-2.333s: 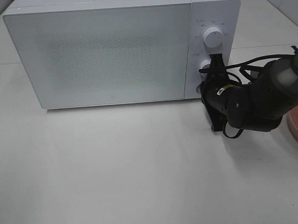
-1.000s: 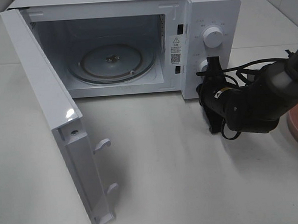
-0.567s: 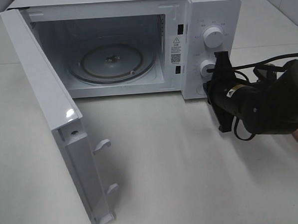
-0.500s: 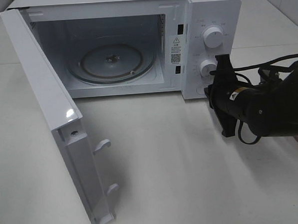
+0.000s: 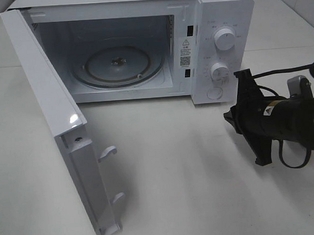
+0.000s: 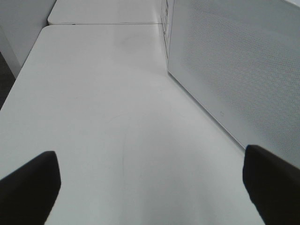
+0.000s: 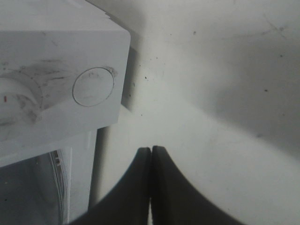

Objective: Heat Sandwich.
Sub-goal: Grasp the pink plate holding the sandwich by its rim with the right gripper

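Microwave (image 5: 215, 19): standing with door (image 5: 45, 102) open, holding only its glass turntable (image 5: 117, 64).
Right gripper (image 7: 151, 149): hovering beside it, jaws pressing together, empty.
Left gripper (image 6: 150, 154): jaws gaping wide.
Sandwich: showing in no view.

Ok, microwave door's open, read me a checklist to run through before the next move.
1. Microwave door swung wide open: ok.
2. Turntable bare, cavity free for food: ok.
3. Right gripper shut, holding nothing, off the control panel: ok.
4. Left gripper open, holding nothing, beside the door's outer face: ok.
5. Sandwich located: cannot tell, no view shows it.
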`<state>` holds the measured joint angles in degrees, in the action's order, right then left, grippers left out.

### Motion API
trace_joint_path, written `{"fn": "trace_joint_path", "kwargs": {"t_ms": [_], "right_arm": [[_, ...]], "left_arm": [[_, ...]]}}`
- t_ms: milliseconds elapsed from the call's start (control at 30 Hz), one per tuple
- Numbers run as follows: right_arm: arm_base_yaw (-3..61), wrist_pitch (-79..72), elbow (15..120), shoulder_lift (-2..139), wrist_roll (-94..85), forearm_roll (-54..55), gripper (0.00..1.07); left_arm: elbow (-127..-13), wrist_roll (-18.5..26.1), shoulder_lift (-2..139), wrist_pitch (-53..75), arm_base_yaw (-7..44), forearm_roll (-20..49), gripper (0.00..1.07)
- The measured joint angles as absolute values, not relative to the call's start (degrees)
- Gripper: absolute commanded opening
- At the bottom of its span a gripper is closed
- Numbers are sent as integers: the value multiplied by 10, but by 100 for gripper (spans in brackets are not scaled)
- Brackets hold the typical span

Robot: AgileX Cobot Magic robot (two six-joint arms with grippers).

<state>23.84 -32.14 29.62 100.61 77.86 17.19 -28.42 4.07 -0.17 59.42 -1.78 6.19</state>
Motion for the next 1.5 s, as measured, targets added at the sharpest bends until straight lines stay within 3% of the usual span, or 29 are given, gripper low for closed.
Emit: {"fn": "trace_joint_path", "kwargs": {"t_ms": [467, 967, 1400, 1500], "right_arm": [[238, -121, 294, 881, 588, 171, 7], [238, 106, 300, 794, 198, 163, 12], [238, 343, 397, 787, 93, 14, 17], [212, 386, 421, 787, 93, -15, 25]], "left_arm": [[-284, 41, -2, 594, -18, 62, 101], [-284, 41, -2, 594, -18, 62, 101], [-284, 41, -2, 594, -18, 62, 101], [-284, 41, -2, 594, -18, 62, 101]]}}
